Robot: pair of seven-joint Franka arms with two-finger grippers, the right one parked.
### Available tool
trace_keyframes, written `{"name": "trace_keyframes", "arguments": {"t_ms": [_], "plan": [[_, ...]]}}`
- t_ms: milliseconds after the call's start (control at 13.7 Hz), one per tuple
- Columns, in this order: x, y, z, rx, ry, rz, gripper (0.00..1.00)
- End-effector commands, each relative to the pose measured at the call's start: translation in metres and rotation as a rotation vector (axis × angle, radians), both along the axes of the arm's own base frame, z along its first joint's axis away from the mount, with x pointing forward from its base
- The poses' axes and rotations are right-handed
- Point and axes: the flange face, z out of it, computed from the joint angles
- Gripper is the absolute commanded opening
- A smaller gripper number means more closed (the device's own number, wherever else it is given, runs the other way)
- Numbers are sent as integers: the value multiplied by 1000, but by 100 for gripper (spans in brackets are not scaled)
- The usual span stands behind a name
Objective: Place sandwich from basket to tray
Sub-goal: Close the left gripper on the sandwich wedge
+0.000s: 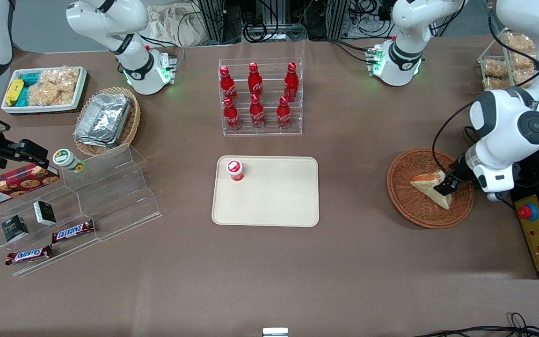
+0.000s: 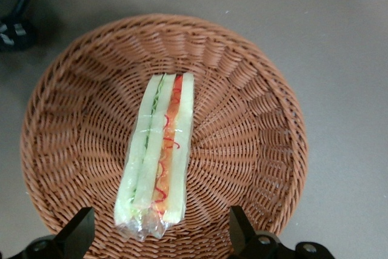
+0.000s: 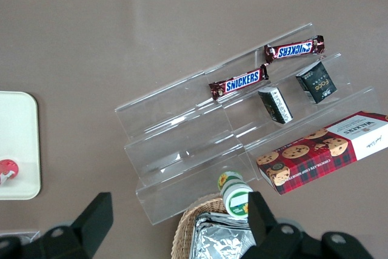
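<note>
Hovering wide open over the sandwich (image 2: pixel 159 153), the pincer (image 2: pixel 160 235) is in the reaching step; the sandwich lies in the basket (image 2: pixel 254 89). Next it should descend, close, then carry toward the tray (image 1: pixel 274 206) at nine o'clock.

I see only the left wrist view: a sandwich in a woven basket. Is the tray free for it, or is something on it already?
Observer: The tray carries one small red-capped container near a corner; the rest of its surface is bare.
Operator: How is the sandwich lying in the basket?
Observer: From the front view the sandwich is a triangular wedge lying inside the basket, with the gripper right over it, jaws open on either side.
Operator: Where is the basket relative to the tray?
Observer: The basket sits beside the tray, toward the working arm's end of the table, with bare tabletop between them.
</note>
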Motion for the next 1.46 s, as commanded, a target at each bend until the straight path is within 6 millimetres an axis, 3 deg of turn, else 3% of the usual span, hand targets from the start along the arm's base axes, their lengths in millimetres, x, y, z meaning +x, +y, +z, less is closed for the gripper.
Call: {"name": "trace_keyframes", "arguments": {"t_ms": [0,220,659,732,805,878,1098,1390], "plan": [[2,3,-16,-12,18,42,100],[-1,26,-40,-23,58,88,100],[1,16,-72,-46,75,72,97],[2,16,-73,-45,70,68,64],[1,16,-69,-39,66,59,21],[2,16,-60,-29,54,36,0],[20,3,-27,-10,69,-91,0],[56,-20,47,-6,159,-250,0]]}}
